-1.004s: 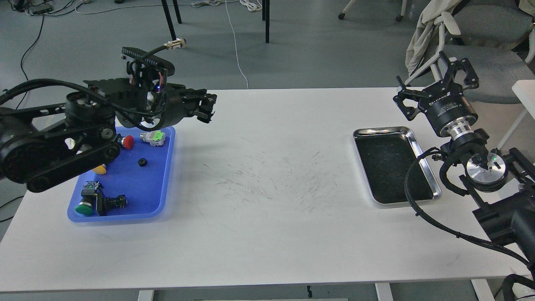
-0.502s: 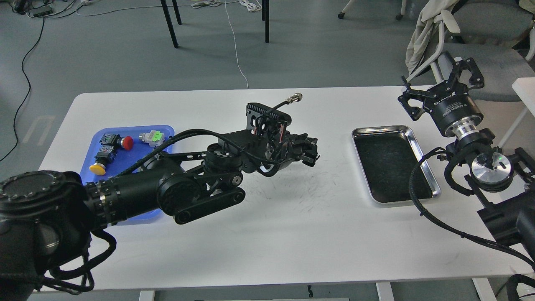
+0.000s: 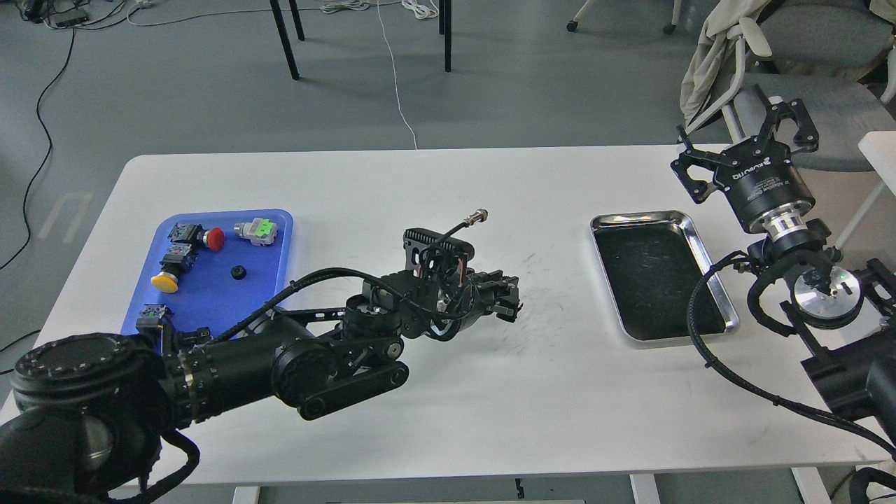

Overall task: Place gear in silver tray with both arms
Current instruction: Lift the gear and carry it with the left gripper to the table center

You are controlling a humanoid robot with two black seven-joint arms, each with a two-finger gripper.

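Silver tray (image 3: pixel 705 269) lies right of left tool (image 3: pixel 509 302) (well apart).

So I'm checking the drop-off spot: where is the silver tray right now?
In the head view the silver tray lies on the right side of the white table, just left of the right arm, with nothing visible on its dark floor.

Single head cam, high, looking fwd and down over white table (image 3: pixel 434 392), whole top in frame, mid range. Left arm (image 3: pixel 280 357) enters bottom-left, right arm (image 3: pixel 826 308) from right edge. Floor, chair legs beyond far edge. Far bg prob slightly soft. No 2nd view.
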